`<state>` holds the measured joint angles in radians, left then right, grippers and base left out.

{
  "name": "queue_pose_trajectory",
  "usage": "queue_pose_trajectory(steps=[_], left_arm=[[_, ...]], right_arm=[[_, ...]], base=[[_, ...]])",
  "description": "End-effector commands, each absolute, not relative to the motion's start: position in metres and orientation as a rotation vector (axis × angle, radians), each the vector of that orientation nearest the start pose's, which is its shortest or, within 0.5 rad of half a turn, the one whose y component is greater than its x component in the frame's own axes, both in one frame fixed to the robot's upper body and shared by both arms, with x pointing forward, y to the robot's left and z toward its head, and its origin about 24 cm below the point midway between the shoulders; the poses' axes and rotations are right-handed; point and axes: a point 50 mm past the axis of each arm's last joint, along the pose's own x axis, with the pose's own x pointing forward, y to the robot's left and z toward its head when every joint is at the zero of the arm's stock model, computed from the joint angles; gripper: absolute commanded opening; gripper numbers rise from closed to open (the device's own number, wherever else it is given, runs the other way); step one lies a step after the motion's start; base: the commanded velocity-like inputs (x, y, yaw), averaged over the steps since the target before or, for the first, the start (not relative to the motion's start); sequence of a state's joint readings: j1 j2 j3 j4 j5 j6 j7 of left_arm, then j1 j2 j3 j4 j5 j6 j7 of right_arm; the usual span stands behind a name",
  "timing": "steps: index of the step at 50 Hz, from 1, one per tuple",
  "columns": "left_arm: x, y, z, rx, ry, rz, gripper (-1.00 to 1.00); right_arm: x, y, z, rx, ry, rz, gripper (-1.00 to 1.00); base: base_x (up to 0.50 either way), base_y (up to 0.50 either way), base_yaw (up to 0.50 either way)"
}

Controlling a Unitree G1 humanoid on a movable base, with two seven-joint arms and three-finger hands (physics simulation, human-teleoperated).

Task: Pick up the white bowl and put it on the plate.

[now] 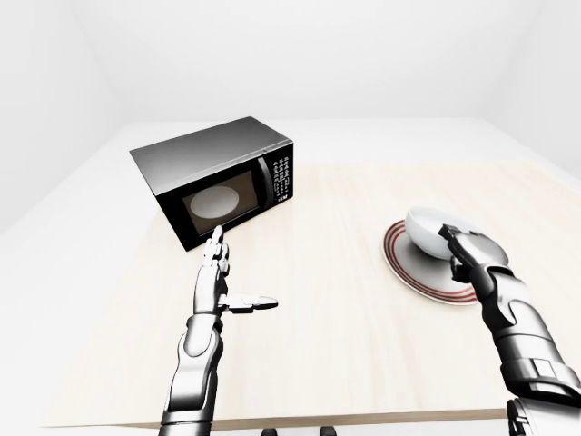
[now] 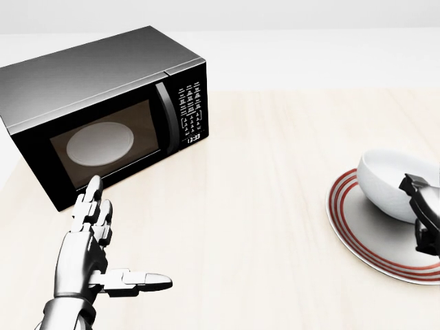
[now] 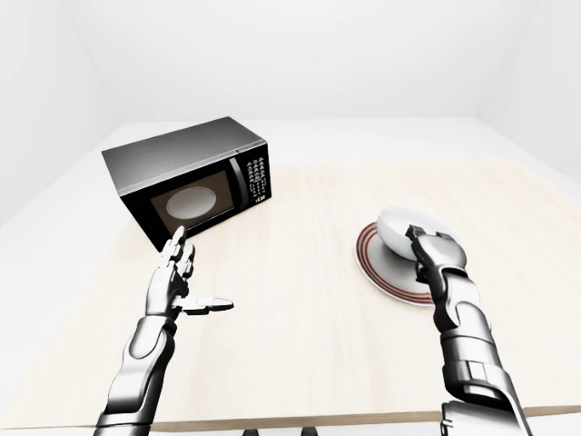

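Across the pale wooden table (image 1: 345,300), a black microwave (image 1: 213,186) is standing at the left-eye view's left, well apart from the task's things. At the right, the red-rimmed plate (image 2: 364,237) is carrying the white bowl (image 2: 386,180), which is sitting over its upper part. The right hand (image 3: 434,252) is gripping the bowl's near rim, though whether the bowl is fully seated is unclear. The placing step is closing; next the fingers should be releasing and lifting clear. The left hand (image 2: 93,240) is hovering open, holding nothing.
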<state>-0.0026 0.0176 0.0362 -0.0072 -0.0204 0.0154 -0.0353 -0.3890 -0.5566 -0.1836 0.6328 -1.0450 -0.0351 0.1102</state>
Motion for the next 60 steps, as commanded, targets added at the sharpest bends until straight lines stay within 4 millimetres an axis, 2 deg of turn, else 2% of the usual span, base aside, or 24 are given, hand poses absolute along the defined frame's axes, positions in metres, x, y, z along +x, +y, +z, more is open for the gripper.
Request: queue_pose_trajectory(steps=[1,8,9,10,11,12,15,22,25,28,36,49,60], left_arm=[[0.254,0.159,0.042,-0.003,0.005,0.000,1.00],[0.254,0.159,0.042,-0.003,0.005,0.000,1.00],[0.254,0.159,0.042,-0.003,0.005,0.000,1.00],[0.254,0.159,0.042,-0.003,0.005,0.000,1.00],[0.254,0.159,0.042,-0.003,0.005,0.000,1.00],[0.254,0.159,0.042,-0.003,0.005,0.000,1.00],[0.254,0.159,0.042,-0.003,0.005,0.000,1.00],[0.254,0.159,0.042,-0.003,0.005,0.000,1.00],[0.254,0.159,0.042,-0.003,0.005,0.000,1.00],[0.254,0.159,0.042,-0.003,0.005,0.000,1.00],[0.254,0.159,0.042,-0.003,0.005,0.000,1.00],[0.254,0.159,0.042,-0.003,0.005,0.000,1.00],[0.254,0.159,0.042,-0.003,0.005,0.000,1.00]], right_arm=[[0.306,-0.323,0.071,-1.419,0.363,-0.127,-1.00],[0.306,-0.324,0.071,-1.415,0.365,-0.126,-1.00],[0.306,-0.324,0.071,-1.415,0.366,-0.127,-0.95],[0.306,-0.324,0.073,-1.415,0.364,-0.129,0.33],[0.305,-0.324,0.073,-1.415,0.364,-0.130,0.73],[0.305,-0.324,0.074,-1.413,0.368,-0.131,1.00],[0.305,-0.325,0.076,-1.411,0.367,-0.134,1.00],[0.303,-0.321,0.100,-1.394,0.332,-0.150,1.00],[0.304,-0.318,0.117,-1.390,0.303,-0.160,1.00],[0.303,-0.312,0.148,-1.386,0.248,-0.180,1.00],[0.296,-0.298,0.202,-1.401,0.128,-0.187,1.00],[0.276,-0.284,0.259,-1.450,-0.025,-0.199,1.00],[0.257,-0.275,0.313,-1.507,-0.223,-0.302,1.00]], base=[[0.00,0.00,0.00],[0.00,0.00,0.00],[0.00,0.00,0.00],[0.00,0.00,0.00],[0.00,0.00,0.00],[0.00,0.00,0.00],[0.00,0.00,0.00],[0.00,0.00,0.00],[0.00,0.00,0.00],[0.00,0.00,0.00],[0.00,0.00,0.00],[0.00,0.00,0.00],[0.00,0.00,0.00]])
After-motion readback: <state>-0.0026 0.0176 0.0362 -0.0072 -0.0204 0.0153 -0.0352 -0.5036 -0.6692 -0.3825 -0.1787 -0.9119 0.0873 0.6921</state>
